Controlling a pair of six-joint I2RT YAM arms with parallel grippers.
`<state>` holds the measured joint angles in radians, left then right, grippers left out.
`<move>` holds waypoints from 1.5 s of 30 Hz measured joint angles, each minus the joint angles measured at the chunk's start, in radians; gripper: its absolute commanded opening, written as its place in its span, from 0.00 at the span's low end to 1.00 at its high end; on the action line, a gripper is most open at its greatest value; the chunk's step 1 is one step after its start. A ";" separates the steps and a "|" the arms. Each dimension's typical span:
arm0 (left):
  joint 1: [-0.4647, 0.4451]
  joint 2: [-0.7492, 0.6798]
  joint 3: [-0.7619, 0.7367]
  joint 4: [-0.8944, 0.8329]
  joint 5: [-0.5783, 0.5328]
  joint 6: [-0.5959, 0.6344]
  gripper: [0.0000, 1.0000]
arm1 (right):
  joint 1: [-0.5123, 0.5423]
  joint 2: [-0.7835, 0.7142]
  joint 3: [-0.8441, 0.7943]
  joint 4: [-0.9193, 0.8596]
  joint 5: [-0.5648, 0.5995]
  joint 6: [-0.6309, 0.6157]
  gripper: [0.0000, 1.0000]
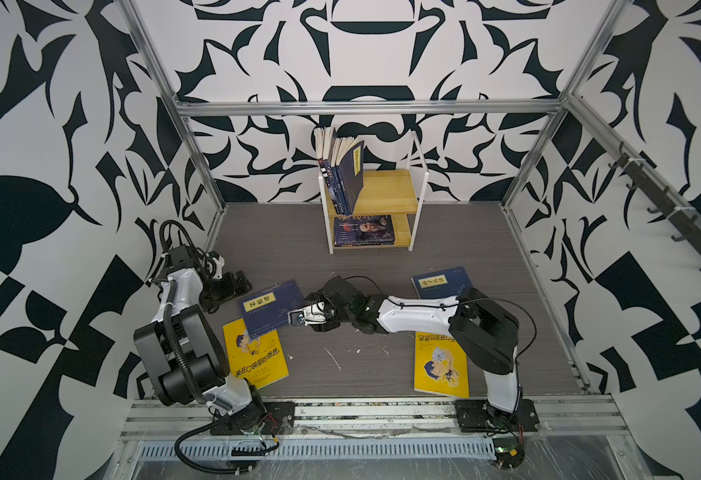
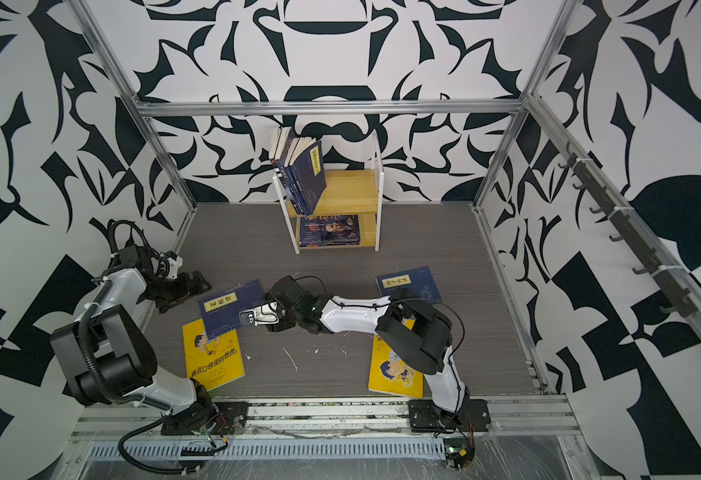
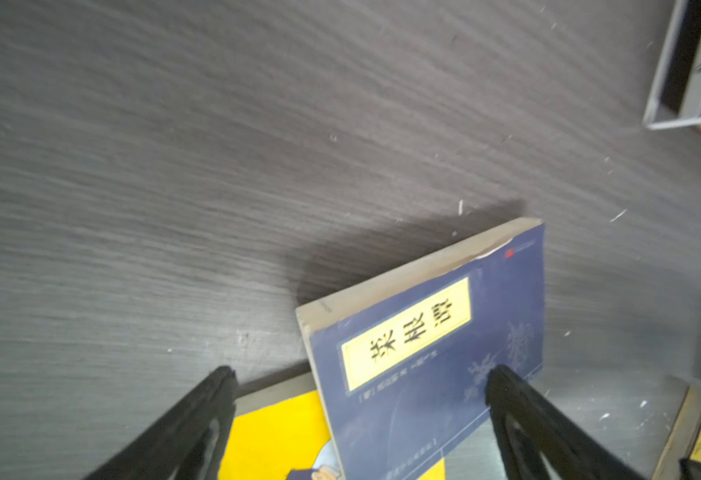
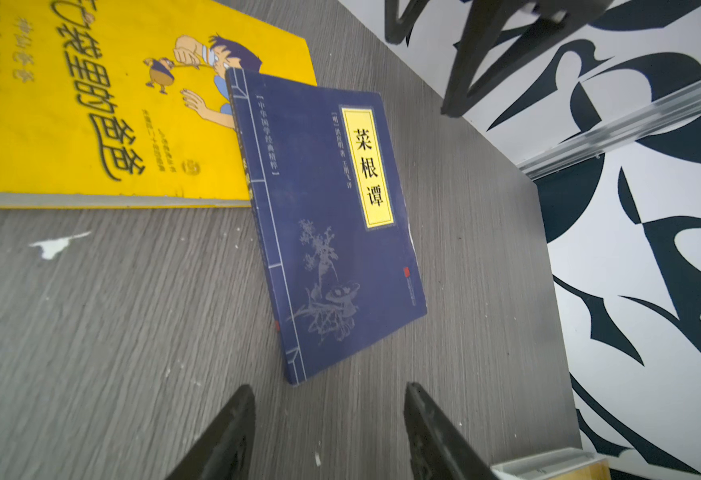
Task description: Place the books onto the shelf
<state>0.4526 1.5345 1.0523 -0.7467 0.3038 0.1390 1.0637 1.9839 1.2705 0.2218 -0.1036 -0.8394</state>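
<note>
The shelf (image 1: pixel 388 189) stands at the back with several books upright on its upper board and a portrait book (image 1: pixel 363 230) flat below. A navy book with a yellow label (image 1: pixel 269 307) lies on the floor, its near end over a yellow cartoon book (image 1: pixel 257 357). My left gripper (image 3: pixel 360 374) hovers open just beside the navy book's left end. Facing it, my right gripper (image 4: pixel 328 389) is open and empty just short of the same book's corner (image 4: pixel 328 232). A second navy book (image 1: pixel 440 282) and a second yellow book (image 1: pixel 442 368) lie to the right.
The right arm's forearm (image 1: pixel 415 313) stretches low across the middle of the floor, above the right yellow book. Aluminium frame posts (image 1: pixel 203 166) and patterned walls close in the sides. A row of black hooks (image 1: pixel 668 212) lines the right wall.
</note>
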 measured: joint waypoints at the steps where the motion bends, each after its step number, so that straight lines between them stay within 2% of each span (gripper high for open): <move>1: 0.000 0.005 0.000 -0.006 -0.008 0.009 0.96 | 0.005 0.008 0.000 0.011 0.004 0.002 0.59; 9: 0.001 0.032 0.000 -0.042 -0.043 0.072 0.86 | 0.044 0.130 0.037 0.090 0.037 0.029 0.59; 13: 0.002 0.050 0.000 -0.042 -0.039 0.073 0.73 | 0.061 0.196 0.077 0.105 0.050 0.033 0.59; 19: -0.002 0.103 0.000 -0.028 0.001 0.059 0.67 | 0.080 0.279 0.167 0.143 0.105 0.040 0.59; 26: -0.058 0.163 0.000 -0.026 0.036 0.043 0.59 | 0.095 0.354 0.241 0.208 0.194 0.024 0.57; 31: -0.118 0.178 0.001 -0.024 0.071 0.040 0.56 | 0.102 0.402 0.276 0.257 0.268 0.009 0.38; 36: -0.162 0.177 0.003 -0.023 0.101 0.036 0.56 | 0.100 0.420 0.284 0.282 0.344 -0.023 0.00; 38: -0.167 0.176 0.004 -0.025 0.113 0.034 0.59 | 0.095 0.409 0.284 0.299 0.362 -0.026 0.00; 41: -0.170 0.166 0.004 -0.024 0.129 0.023 0.72 | 0.083 0.386 0.261 0.307 0.368 -0.007 0.00; 45: -0.170 0.131 0.014 -0.021 0.140 -0.015 0.82 | 0.067 0.335 0.185 0.312 0.376 0.024 0.00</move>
<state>0.2829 1.6657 1.0660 -0.7677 0.4438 0.1242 1.1305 2.3184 1.4559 0.5339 0.2722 -0.8158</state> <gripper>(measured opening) 0.783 0.056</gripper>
